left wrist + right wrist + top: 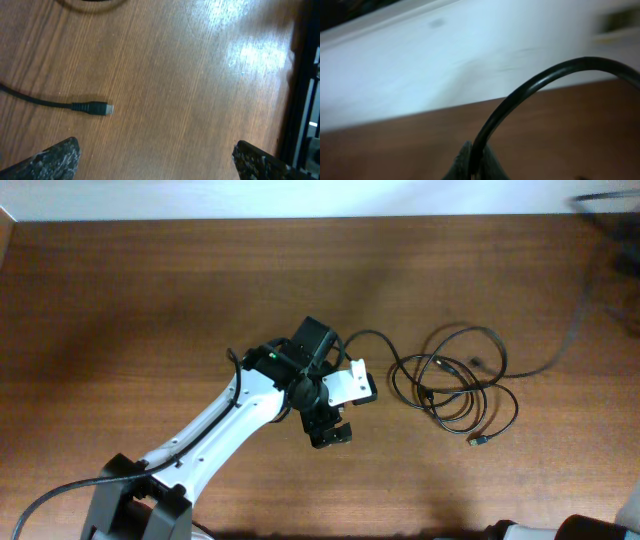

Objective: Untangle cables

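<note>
Early in the untangling, by the look of it: loops not yet drawn apart. At centre-left of the overhead frame, left hand [330, 425] over the brown wooden tabletop [120, 310]. In its wrist view, fingers spread wide and empty above bare wood, with a small silver-tipped plug [95, 108] lying left of centre, untouched.

Further right overhead, thin black cables [455, 385] lying on the tabletop in loose overlapping loops. One strand trails left toward the arm. A second plug end [478, 440] at the lower edge of the tangle. Another strand runs off, blurred, toward the upper right corner.

In the right wrist view, right hand [470, 167] seemingly clenched on one black strand that arches up and to the right from its tips; grip mostly cut off by the bottom edge.

Next, probably: lay the right hand's cable down at the right and open the fingers, keeping the left hand still.
</note>
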Robot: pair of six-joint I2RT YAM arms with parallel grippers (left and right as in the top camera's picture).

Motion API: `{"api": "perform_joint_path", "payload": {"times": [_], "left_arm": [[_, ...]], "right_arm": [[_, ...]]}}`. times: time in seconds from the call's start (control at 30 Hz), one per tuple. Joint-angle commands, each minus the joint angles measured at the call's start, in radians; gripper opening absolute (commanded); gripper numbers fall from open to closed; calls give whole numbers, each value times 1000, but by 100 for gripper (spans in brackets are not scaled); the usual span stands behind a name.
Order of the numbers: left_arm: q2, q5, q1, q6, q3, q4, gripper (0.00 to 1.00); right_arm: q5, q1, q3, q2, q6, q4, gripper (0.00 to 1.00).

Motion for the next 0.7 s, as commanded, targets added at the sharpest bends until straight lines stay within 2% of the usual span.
{"api": "perform_joint_path", "payload": {"times": [0.0, 0.1, 0.23, 0.37, 0.47, 0.67], "left_arm": [[0, 14, -2, -6, -1, -15, 99], [0, 14, -2, -6, -1, -29, 99], [0, 14, -2, -6, -1, -28, 99], [0, 14, -2, -6, -1, -28, 99], [0, 15, -2, -6, -1, -28, 99], [0, 14, -2, -6, -1, -28, 99]], "right_arm": [[48, 201, 26, -35, -32, 4, 4], [310, 289, 43, -35, -32, 8, 4], [557, 183, 43, -22, -32, 50, 4], [558, -63, 43, 79, -32, 48, 4], [470, -212, 43, 190, -28, 57, 4], [456, -366, 43, 436, -27, 40, 4]]}}
